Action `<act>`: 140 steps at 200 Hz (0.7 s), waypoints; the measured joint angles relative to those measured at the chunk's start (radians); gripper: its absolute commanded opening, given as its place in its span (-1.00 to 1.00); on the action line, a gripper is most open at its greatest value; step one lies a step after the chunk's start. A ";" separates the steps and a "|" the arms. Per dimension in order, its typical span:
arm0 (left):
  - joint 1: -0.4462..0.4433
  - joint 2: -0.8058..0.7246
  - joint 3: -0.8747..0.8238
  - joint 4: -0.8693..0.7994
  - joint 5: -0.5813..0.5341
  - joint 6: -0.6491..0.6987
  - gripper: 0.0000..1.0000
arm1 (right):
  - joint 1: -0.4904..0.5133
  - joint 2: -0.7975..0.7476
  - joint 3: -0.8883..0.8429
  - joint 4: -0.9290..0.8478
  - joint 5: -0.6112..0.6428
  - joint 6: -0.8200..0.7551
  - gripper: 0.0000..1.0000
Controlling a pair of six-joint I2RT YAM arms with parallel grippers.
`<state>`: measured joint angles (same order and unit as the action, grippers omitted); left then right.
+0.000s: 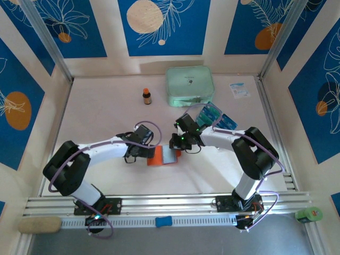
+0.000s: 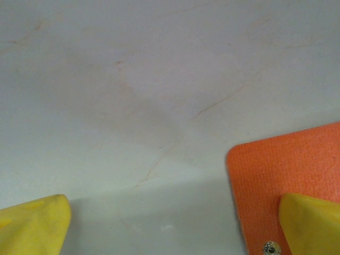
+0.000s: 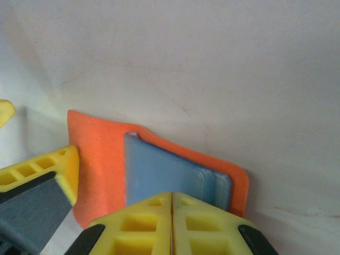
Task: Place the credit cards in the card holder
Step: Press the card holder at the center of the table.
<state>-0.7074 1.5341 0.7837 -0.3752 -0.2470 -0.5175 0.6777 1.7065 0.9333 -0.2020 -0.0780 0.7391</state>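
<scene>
Small orange-red, textured fold card holder (image 3: 95, 159) open on white table (image 3: 239, 64), flat teal-blue cards (image 3: 159, 175) lying apart from it; right gripper (image 3: 171, 204) pressed together, left gripper (image 2: 172, 212) spread wide.

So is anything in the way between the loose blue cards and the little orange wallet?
No loose thing lies between the credit cards and the card holder. The right gripper, shut, sits over that stretch itself, right at the holder. The brown bottle and green case sit farther back, out of the way.
</scene>
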 measured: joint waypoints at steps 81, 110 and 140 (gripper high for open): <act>-0.001 0.015 0.031 0.020 0.031 0.001 1.00 | -0.007 0.038 -0.028 0.039 -0.014 -0.016 -0.84; -0.002 0.014 0.029 0.037 0.042 0.000 1.00 | -0.007 0.038 -0.032 0.051 -0.019 -0.014 -0.84; -0.002 0.012 0.026 0.043 0.048 -0.001 1.00 | -0.006 0.013 -0.040 0.037 -0.007 -0.014 -0.84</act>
<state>-0.7094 1.5459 0.8097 -0.3317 -0.1986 -0.5182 0.6720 1.7199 0.8932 -0.1654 -0.0853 0.7254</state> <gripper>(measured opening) 0.998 0.080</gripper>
